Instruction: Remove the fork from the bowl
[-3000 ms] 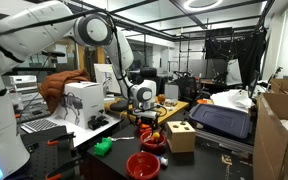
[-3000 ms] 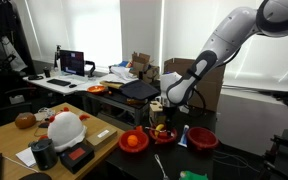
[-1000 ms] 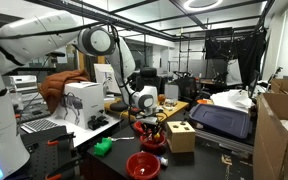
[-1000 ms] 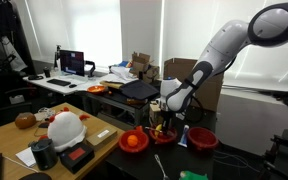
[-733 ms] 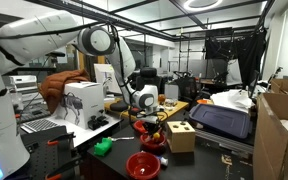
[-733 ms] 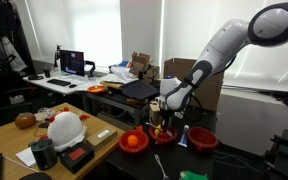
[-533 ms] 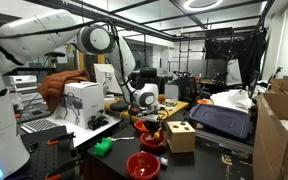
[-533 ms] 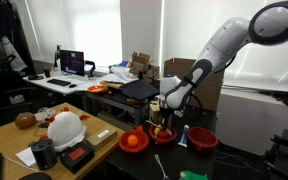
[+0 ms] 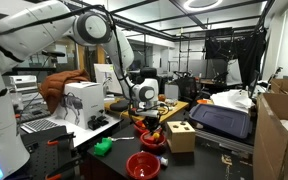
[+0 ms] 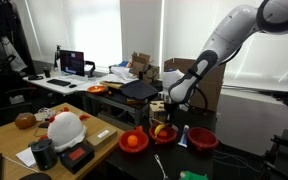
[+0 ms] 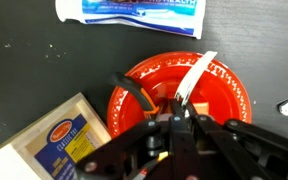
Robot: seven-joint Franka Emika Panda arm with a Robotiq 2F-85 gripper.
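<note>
Fork (image 11: 196,77), angled toward 1 o'clock in the wrist view, is pinched in the closed gripper (image 11: 176,122) above the red bowl (image 11: 229,105), apparently not yet lifted.

The bowl (image 11: 227,98) is small, round and glossy red, and it sits upright on the dark table (image 11: 24,50). From where I stand it is a red spot near the table's edge (image 9: 152,141) (image 10: 164,134). The fork (image 11: 196,78) is white and slim. It leans across the bowl with one end reaching past the rim and the other over the middle, pinched in the tool (image 11: 180,118).
</note>
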